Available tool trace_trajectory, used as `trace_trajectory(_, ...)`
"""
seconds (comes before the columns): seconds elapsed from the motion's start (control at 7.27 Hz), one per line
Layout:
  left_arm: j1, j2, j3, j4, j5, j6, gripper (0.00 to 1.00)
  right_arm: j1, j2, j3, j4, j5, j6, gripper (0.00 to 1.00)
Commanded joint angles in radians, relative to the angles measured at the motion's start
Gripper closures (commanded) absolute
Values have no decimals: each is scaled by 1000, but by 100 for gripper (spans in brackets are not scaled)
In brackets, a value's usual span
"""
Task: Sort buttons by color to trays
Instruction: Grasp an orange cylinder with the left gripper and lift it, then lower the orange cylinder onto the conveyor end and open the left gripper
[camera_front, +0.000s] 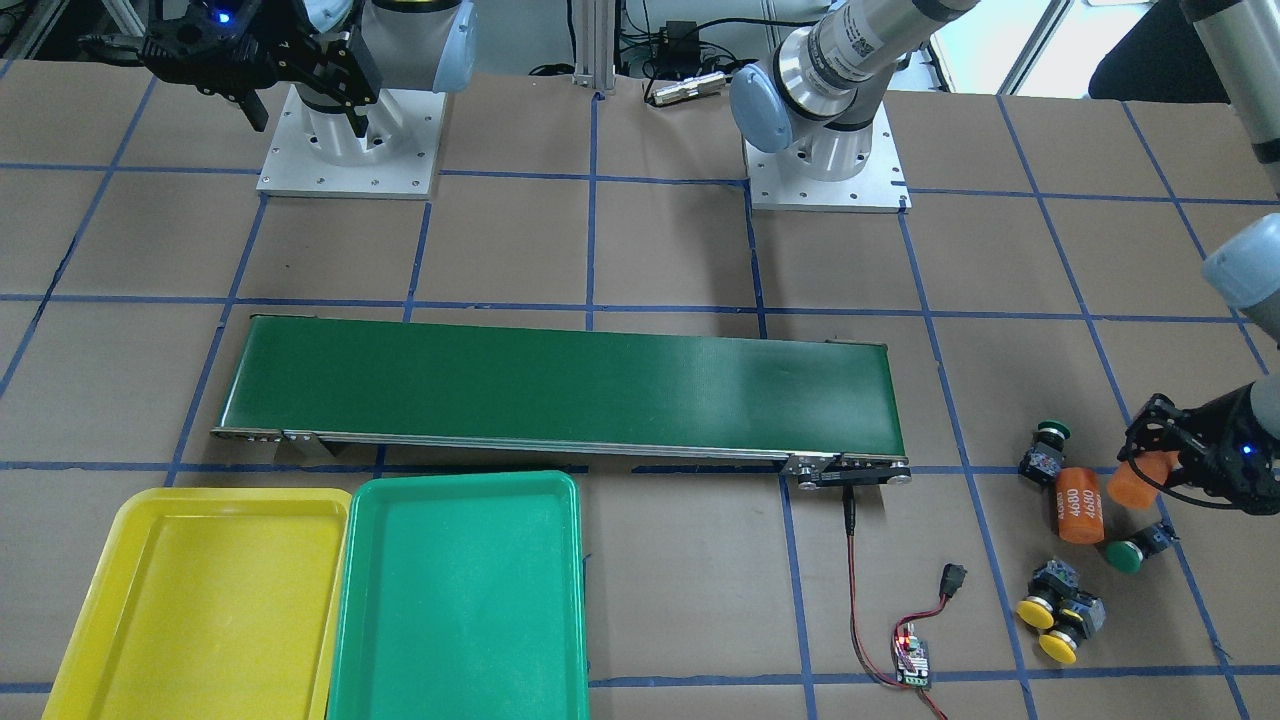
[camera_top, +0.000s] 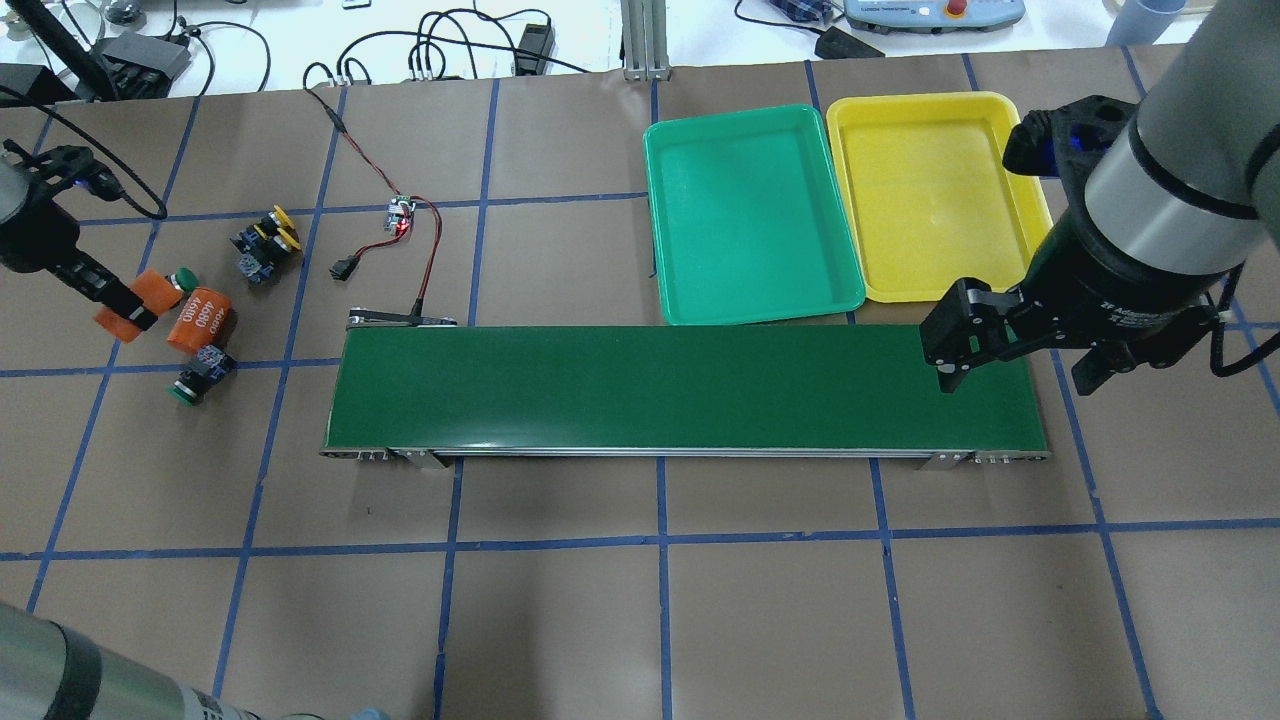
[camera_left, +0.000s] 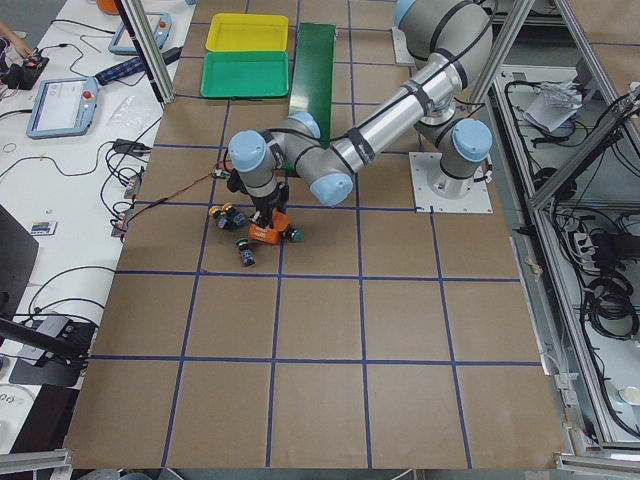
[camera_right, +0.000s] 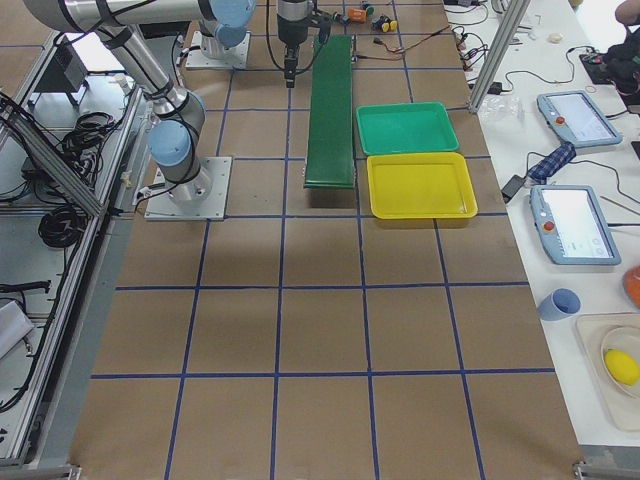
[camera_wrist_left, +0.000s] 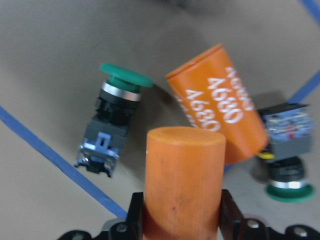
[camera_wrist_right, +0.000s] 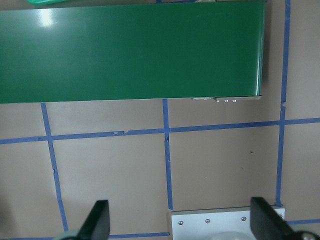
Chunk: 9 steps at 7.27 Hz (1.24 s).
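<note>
My left gripper (camera_wrist_left: 182, 212) is shut on a plain orange cylinder (camera_wrist_left: 182, 175) and holds it at the left end of the table (camera_top: 122, 305). Beside it lies a second orange cylinder (camera_wrist_left: 220, 107) marked 4680. One green button (camera_wrist_left: 116, 115) lies to its left and another green button (camera_wrist_left: 286, 167) to its right. Two yellow buttons (camera_front: 1055, 610) lie together nearer the operators' side. The green tray (camera_top: 750, 215) and yellow tray (camera_top: 930, 200) sit side by side, both empty. My right gripper (camera_top: 1015, 372) is open and empty, high over the conveyor's right end.
The long dark-green conveyor belt (camera_top: 680, 385) lies across the table alongside the trays, with the buttons beyond its left end. A small controller board (camera_top: 400, 215) with red and black wires sits near the belt's left end. The arm bases (camera_front: 345, 150) stand behind the belt.
</note>
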Motion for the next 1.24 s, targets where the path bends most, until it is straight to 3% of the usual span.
trace_trajectory(0.0, -193, 136, -132, -31, -9, -125, 100, 0, -2, 0, 0, 3, 1, 0)
trace_trajectory(0.28, -349, 204, -235, -20, 0, 106, 100, 0, -4, 3, 0, -1, 3, 0)
trace_trajectory(0.41, -390, 213, -259, -12, 1, 213, 100, 0, -4, 5, 0, -4, 0, 0)
trace_trajectory(0.69, -402, 214, -330, 47, -11, 251, 100, 0, -7, 6, 0, -3, 0, 0)
trace_trajectory(0.83, -396, 206, -339, 82, -31, 259, 81, 0, -7, 9, 0, -4, -2, 0)
trace_trajectory(0.96, -401, 192, -344, 98, -41, 247, 52, 0, -7, 9, 0, -3, 1, 0)
trace_trajectory(1.1, -399, 181, -342, 115, -64, 210, 17, 0, -7, 9, 0, -4, 0, 0)
